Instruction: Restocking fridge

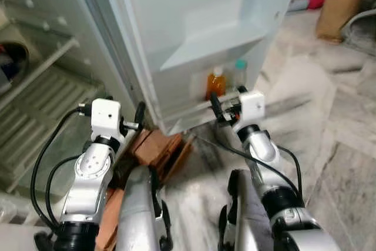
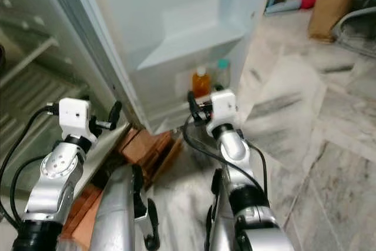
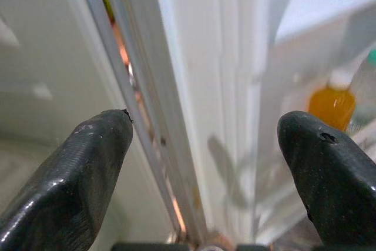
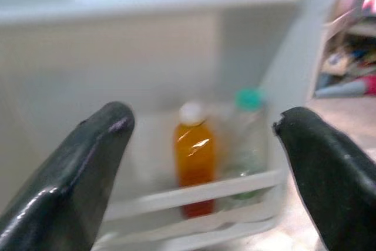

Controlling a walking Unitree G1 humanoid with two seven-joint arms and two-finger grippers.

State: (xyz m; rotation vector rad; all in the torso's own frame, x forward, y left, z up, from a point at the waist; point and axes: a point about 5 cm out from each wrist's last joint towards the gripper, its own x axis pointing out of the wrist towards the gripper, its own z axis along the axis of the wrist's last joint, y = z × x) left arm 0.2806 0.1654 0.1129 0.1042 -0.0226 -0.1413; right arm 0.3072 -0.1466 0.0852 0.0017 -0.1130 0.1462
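Restocking seemingly partway: orange bottle [image 4: 194, 167] and green-capped bottle [image 4: 249, 139] upright on fridge door's [image 1: 200, 22] bottom shelf, right gripper [image 4: 202, 145] just before that door, left gripper [image 3: 205, 145] at its hinge edge, both spread wide, holding nothing.

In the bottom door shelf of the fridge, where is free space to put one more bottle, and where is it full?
The bottom door shelf is bare on the hinge side of the orange bottle. The outer end is crowded: the clear green-capped bottle stands beside the orange one. The door shelf above looks bare. The right tool faces the bottles, open.
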